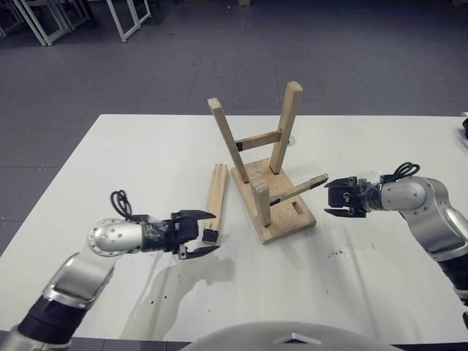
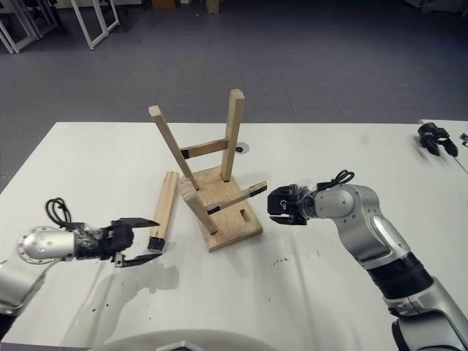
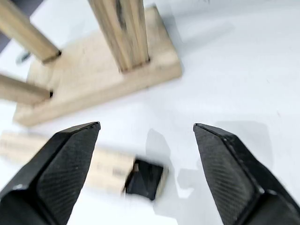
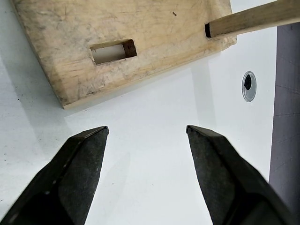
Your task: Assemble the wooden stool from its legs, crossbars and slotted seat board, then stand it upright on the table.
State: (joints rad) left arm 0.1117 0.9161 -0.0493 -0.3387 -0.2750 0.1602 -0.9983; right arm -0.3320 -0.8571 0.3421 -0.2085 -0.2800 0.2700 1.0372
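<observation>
1. Desk (image 1: pixel 146 168): white top, carrying all the stool parts.

2. Seat board (image 1: pixel 284 224): lies flat on the desk near its middle, underside up. 1 rectangular slot (image 4: pixel 112 50) on the side nearer the right arm stands empty.

3. Fitted legs: 2 long legs rise from the far end of the board, both leaning; the left leg (image 1: pixel 227 139) leans more than the right leg (image 1: pixel 285 128). A short crossbar (image 1: pixel 257 140) joins them about halfway up. A third leg (image 1: pixel 261 199) stands at the near left of the board. A second crossbar (image 1: pixel 298 190) runs from it toward the right arm, its dark-tipped far end free in the air.

4. Loose leg (image 1: pixel 216 196): lies flat on the desk just left of the board, not touching it, its black end cap (image 3: pixel 145 180) pointing to the robot.

5. Left gripper (image 1: pixel 216 232): low over the desk at the near end of the loose leg. Its fingers (image 3: pixel 65 164) are spread wide, with the black cap lying between them; no contact with the cap can be made out.

6. Right gripper (image 2: pixel 272 207): just right of the board, near the free tip of the second crossbar. Its fingers (image 4: pixel 79 164) are parted and hold nothing.

7. A round cable hole (image 2: pixel 240 148) sits in the desk beyond the board.
</observation>
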